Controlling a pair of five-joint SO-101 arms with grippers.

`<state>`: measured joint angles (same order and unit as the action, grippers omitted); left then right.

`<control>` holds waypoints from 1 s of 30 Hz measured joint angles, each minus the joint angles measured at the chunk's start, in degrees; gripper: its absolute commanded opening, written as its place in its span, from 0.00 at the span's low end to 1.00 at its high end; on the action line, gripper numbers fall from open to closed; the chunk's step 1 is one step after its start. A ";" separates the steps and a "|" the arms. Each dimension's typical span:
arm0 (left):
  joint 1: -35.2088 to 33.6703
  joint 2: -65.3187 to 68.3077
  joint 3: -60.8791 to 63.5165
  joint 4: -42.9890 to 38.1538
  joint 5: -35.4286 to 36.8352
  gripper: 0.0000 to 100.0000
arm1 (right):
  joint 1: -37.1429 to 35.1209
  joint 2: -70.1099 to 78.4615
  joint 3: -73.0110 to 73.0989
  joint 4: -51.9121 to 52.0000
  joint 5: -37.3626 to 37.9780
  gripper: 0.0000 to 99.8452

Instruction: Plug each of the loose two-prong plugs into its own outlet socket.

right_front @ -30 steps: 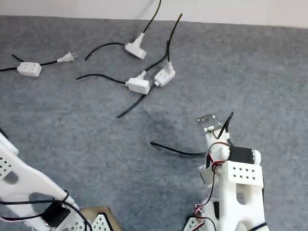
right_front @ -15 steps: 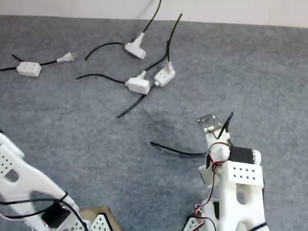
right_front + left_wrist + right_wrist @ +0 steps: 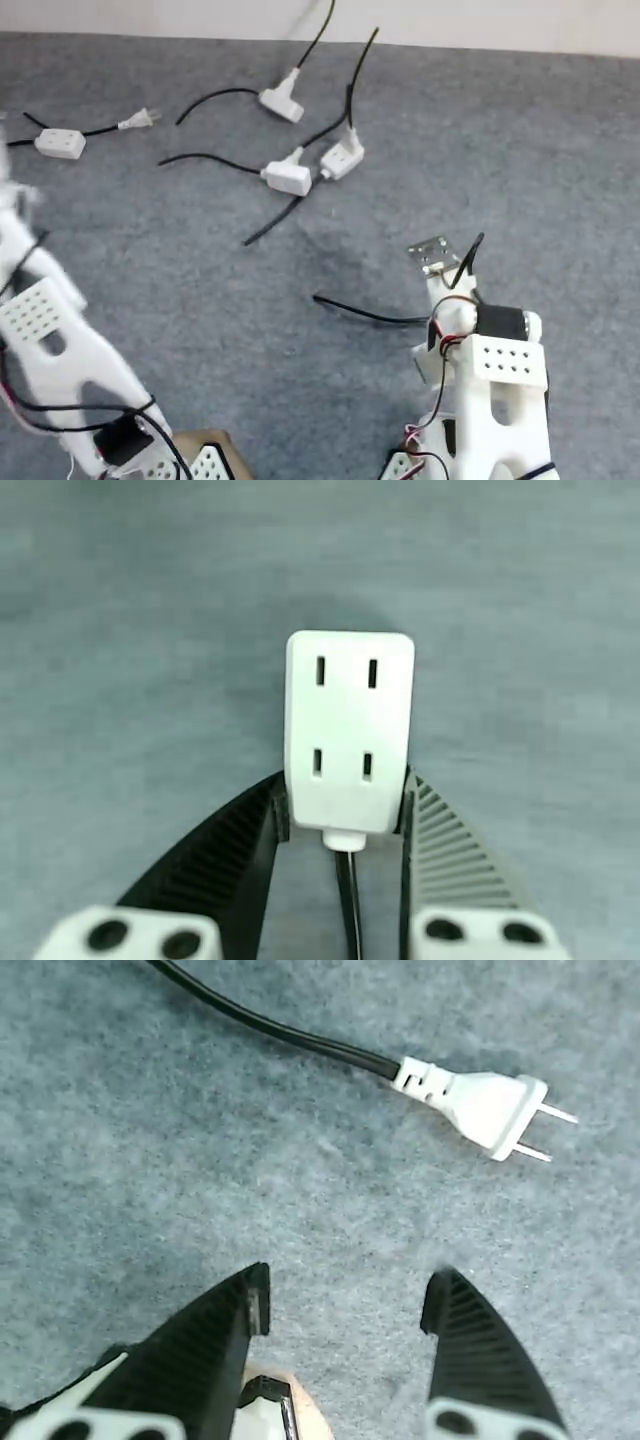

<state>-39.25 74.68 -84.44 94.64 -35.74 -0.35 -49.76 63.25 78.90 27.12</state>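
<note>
You are looking at a grey-covered bench (image 3: 560, 150), and every place here is being given from the two white connectors (image 3: 312, 168) lying end to end near its middle. The left arm (image 3: 50, 330) is standing well to the left of them on the near side, and the right arm (image 3: 490, 370) is standing to their near right. Black cords (image 3: 215, 160) are trailing outward from the pair. Far to their left the outlet socket (image 3: 60, 143) is lying flat with its slots facing up. The left pincer (image 3: 343, 785) is closed, its fingers (image 3: 250, 830) gripping the cord end of another socket. A loose two-prong plug (image 3: 140, 120) is lying between the socket and the pair, slightly farther back. The right pincer (image 3: 345, 1295) is hanging open on the near side of the pair, holding nothing. A second two-prong plug (image 3: 480, 1105) is lying just beyond its fingertips, prongs pointing away from its cord.
</note>
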 measured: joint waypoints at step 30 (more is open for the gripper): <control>44.31 -57.14 78.42 6.33 -5.10 0.06 | 3.78 45.98 -42.11 12.92 5.89 0.25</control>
<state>5.05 17.54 -6.02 100.97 -40.84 3.43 -3.78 21.14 91.82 33.01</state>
